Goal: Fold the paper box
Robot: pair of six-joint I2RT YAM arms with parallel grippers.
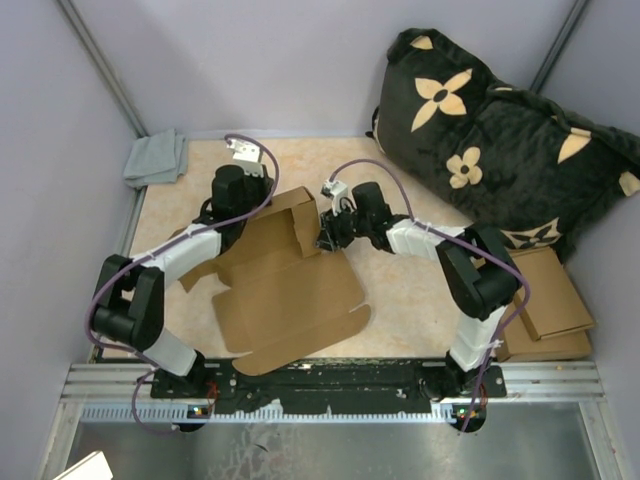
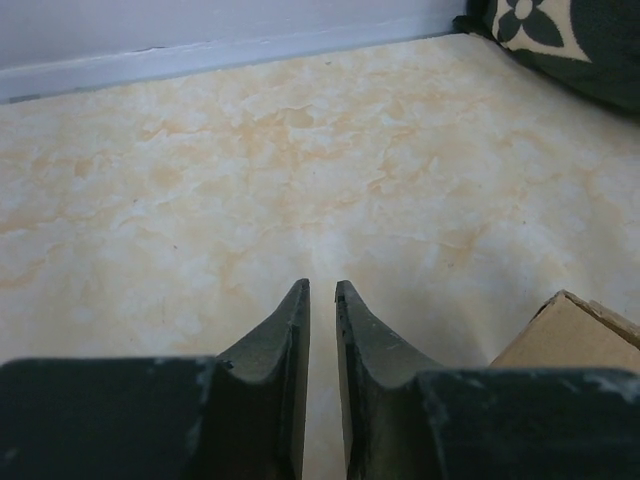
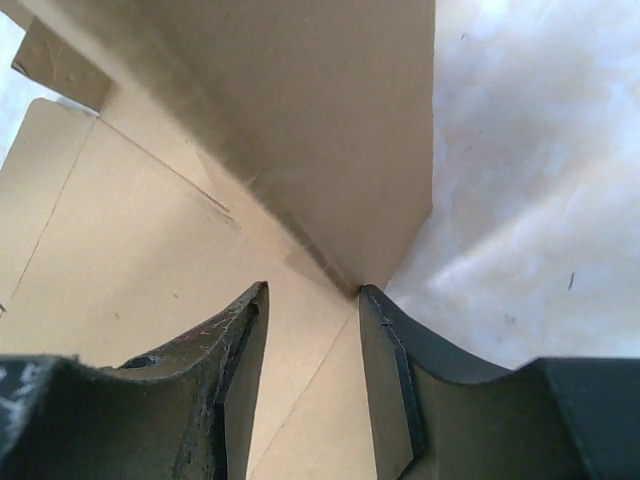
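Observation:
The paper box (image 1: pixel 290 300) stands partly folded in the middle of the table, with its back and right sides up and its front panel lying open. My right gripper (image 1: pixel 325 238) is open at the box's right edge, where the right side folds up from the flat panel (image 3: pixel 120 230). Its jaws stand over the panel, and its right fingertip (image 3: pixel 375 305) is at that side's lower corner. My left gripper (image 1: pixel 252 172) hovers over bare table behind the box, pointing at the back wall. Its jaws (image 2: pixel 322 290) are a narrow gap apart with nothing between them. A corner of the box (image 2: pixel 575 335) shows to its right.
A black cushion with tan flowers (image 1: pixel 500 140) fills the back right corner, and its edge (image 2: pixel 560 30) shows in the left wrist view. Stacked thicker cardboard pieces (image 1: pixel 545 300) lie at the right. A grey cloth (image 1: pixel 155 158) sits at the back left. Walls enclose the table.

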